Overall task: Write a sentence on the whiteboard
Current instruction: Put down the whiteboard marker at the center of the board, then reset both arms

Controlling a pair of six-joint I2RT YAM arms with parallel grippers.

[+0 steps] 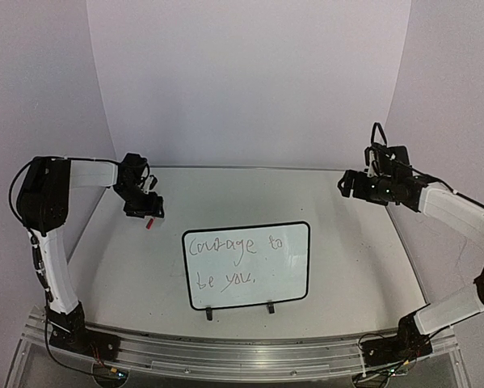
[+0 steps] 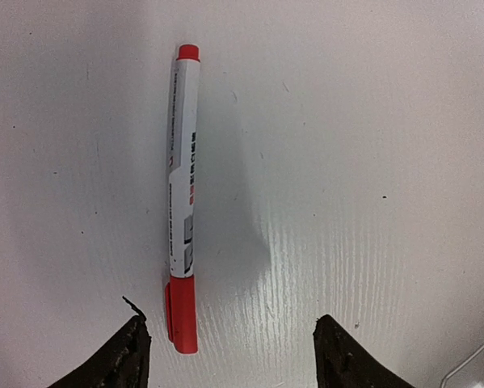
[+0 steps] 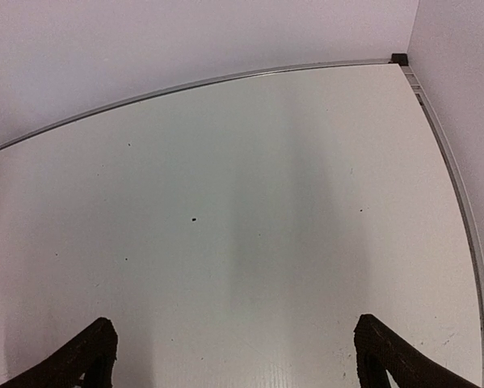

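Top view: whiteboard [image 1: 247, 265] stands upright on the white table [image 1: 355, 267], about midway between the two arms and toward the near edge, its long sides running left to right and slightly skewed. Two small black clips [image 1: 212, 312] sit on its lower long edge. The sentence [image 1: 229, 260] is written in thin dark cursive on two lines: "Courage to" above, "be you," below, the upper line running most of the way across the board; the right part of the lower line is bare. Left gripper [image 1: 145, 212] is at the far left of the table, well apart from the whiteboard and pointing down at the surface. Left wrist view: left gripper [image 2: 229, 356] has its jaws spread wide and is clamping nothing. A red-and-white marker [image 2: 183, 194] lies flat on the table, capped, running straight away from the camera; its red cap [image 2: 182, 315] sits in the gap between the fingers, just beside one of them with a narrow strip of table between. Only a red end of the marker [image 1: 149, 225] shows under the gripper in the top view. Right gripper [image 1: 344, 184] is raised over the far right of the table, well apart from the whiteboard. Right wrist view: right gripper [image 3: 242, 364] jaws wide apart, only bare table between them.
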